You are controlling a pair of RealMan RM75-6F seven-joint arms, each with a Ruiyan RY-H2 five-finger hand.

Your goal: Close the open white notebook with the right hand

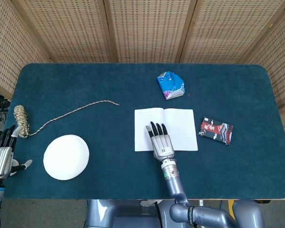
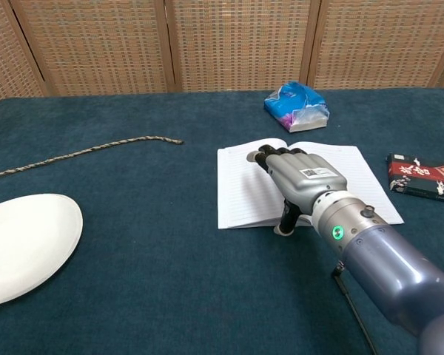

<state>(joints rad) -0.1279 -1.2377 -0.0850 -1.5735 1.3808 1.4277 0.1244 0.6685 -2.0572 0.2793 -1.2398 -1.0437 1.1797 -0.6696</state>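
My right hand (image 2: 300, 180) covers the middle of the open white lined notebook (image 2: 244, 188), so I cannot tell whether my fingers press the paper. My left hand (image 1: 1, 152) is cut by the head view's edge. The chest view crops the round white plate (image 2: 22, 244) and the dark red packet (image 2: 422, 177).

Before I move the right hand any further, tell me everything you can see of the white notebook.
The white notebook lies open and flat on the blue tablecloth, right of the table's centre. Both pages are white, apparently lined paper, with the spine fold running away from the robot. The right hand is over its near edge, fingers extended across the left page by the fold; whether they press the paper I cannot tell. A dark red packet lies just off its right edge, a blue bag beyond it; neither touches it.
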